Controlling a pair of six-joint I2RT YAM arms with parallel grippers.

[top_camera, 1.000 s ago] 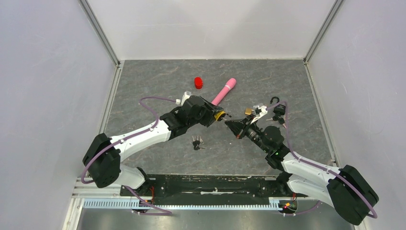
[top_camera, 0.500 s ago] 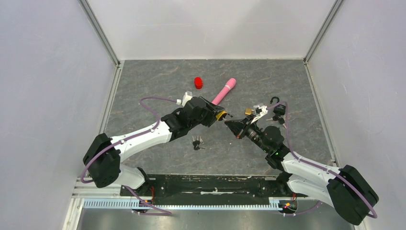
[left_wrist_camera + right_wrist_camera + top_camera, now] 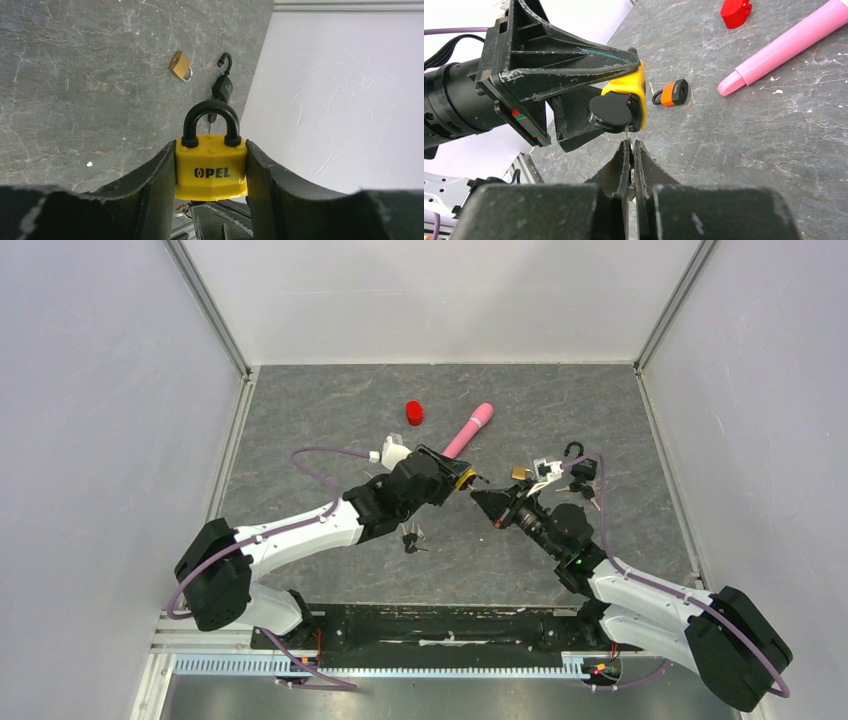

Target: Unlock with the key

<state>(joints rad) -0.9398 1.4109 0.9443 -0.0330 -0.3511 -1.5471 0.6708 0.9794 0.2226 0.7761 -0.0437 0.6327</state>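
Left gripper (image 3: pixel 458 480) is clamping the yellow padlock (image 3: pixel 211 172) by its sides, mid-table, shackle closed. The right wrist view is showing the key (image 3: pixel 610 112), tip at the lock's underside, and an orange padlock (image 3: pixel 672 93) lying beyond. Right gripper (image 3: pixel 629 150) is holding the key, fingers pressed together. Left wrist view is showing a brass padlock (image 3: pixel 180 65) and a black padlock (image 3: pixel 222 87) on the mat. Top view is adding spare keys (image 3: pixel 410 537), red cap (image 3: pixel 414 413) and pink marker (image 3: pixel 468 430). Grey stone-look mat (image 3: pixel 300 410), white walls (image 3: pixel 100 440) enclosing it.
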